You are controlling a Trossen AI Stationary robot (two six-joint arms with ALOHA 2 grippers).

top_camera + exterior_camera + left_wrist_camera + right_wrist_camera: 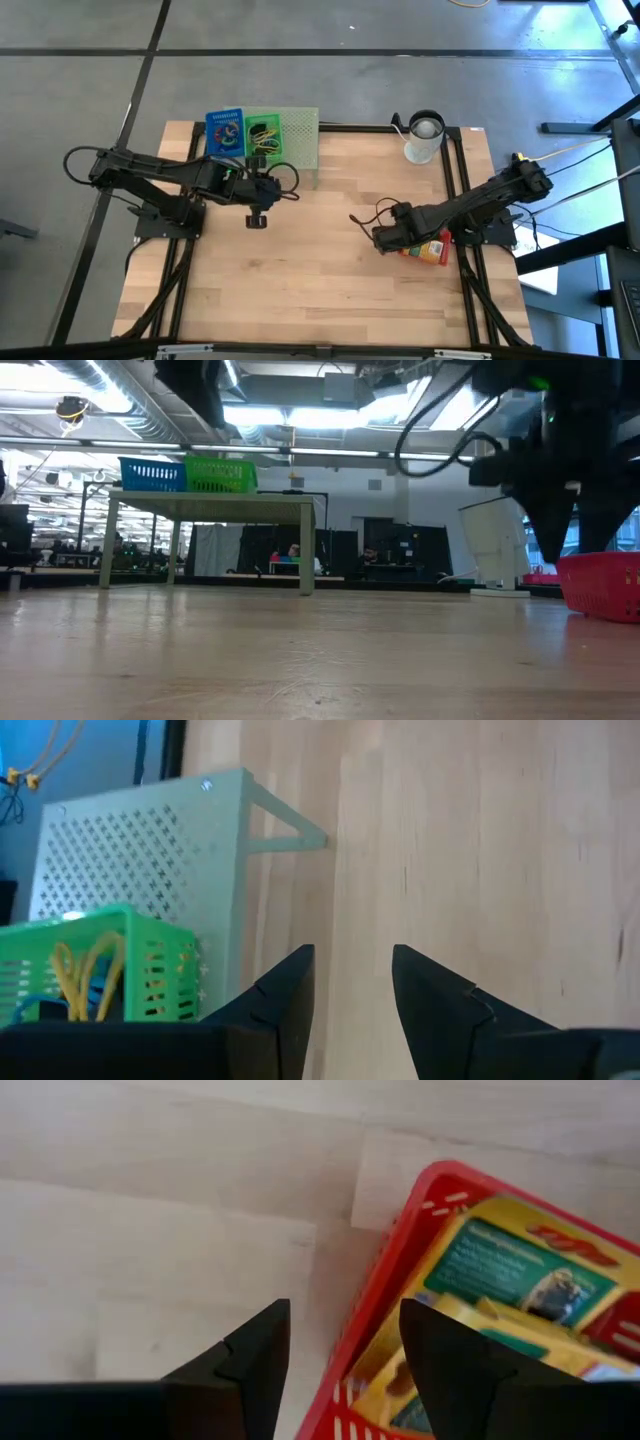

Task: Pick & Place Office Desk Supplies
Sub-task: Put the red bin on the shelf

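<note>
Ceiling lights (300,415) glaring brightly in the low view, arms showing as dark silhouettes against them, table (300,660) blurring close to the lens, soft even daylight falling across the overhead view, faint shadows lying under both arms.

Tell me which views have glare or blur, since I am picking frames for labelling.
High view: a pale sheen lies on the floor to the right of the table, while the white cup reads clearly. Low view: bright ceiling lights wash out the top and the arms are dark silhouettes. Right wrist view: the red basket looks soft. Left wrist view: the green basket is crisp.
</note>
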